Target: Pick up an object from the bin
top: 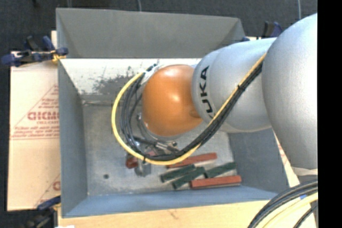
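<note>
Reaching in from the right edge of the frame, the arm (251, 88) extends over the grey metal bin (72, 131) toward its centre. An orange cover (168, 99) on the wrist sits at the middle of the frame, with a loop of yellow and black cables (115, 115) running round its left and lower sides.

The gripper (141, 167) projects below the cover, low over the bin floor at lower centre. Its state cannot be told, as the cover and cables hide most of it.

A small dark red piece (130, 162) lies on the floor just beside the gripper, on its left. Contact between the two cannot be confirmed.

A group of flat sticks lies to the right of the gripper, near the bin's lower wall:
- a reddish-brown stick (200, 158) at the top of the group, partly under the cable loop;
- a green stick (222, 171) below it, with further green ones to its left;
- a red stick (216, 182) lowest in the group.
</note>
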`<state>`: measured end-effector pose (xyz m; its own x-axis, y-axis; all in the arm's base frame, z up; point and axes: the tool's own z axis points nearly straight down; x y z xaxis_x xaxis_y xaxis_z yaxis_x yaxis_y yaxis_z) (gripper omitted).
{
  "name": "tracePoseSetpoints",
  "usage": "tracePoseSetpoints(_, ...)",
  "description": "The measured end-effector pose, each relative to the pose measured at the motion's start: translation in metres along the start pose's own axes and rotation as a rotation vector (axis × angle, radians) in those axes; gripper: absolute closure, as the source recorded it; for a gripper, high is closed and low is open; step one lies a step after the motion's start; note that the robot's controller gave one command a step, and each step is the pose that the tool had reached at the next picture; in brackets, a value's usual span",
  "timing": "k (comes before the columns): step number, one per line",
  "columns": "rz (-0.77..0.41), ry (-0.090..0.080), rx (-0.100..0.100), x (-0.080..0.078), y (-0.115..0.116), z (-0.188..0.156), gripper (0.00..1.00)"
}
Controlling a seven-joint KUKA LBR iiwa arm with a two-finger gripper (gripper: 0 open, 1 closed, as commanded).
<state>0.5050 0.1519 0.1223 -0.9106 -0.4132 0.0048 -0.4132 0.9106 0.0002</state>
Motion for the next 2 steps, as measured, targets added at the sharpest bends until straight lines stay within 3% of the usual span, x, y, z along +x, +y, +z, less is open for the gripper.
tracePoseSetpoints(1, -0.011, -0.017, 0.000, -0.001, -0.045, 0.006, 1.00)
tracePoseSetpoints(2, 0.027, 0.006, 0.001, 0.004, -0.070, -0.006, 1.00)
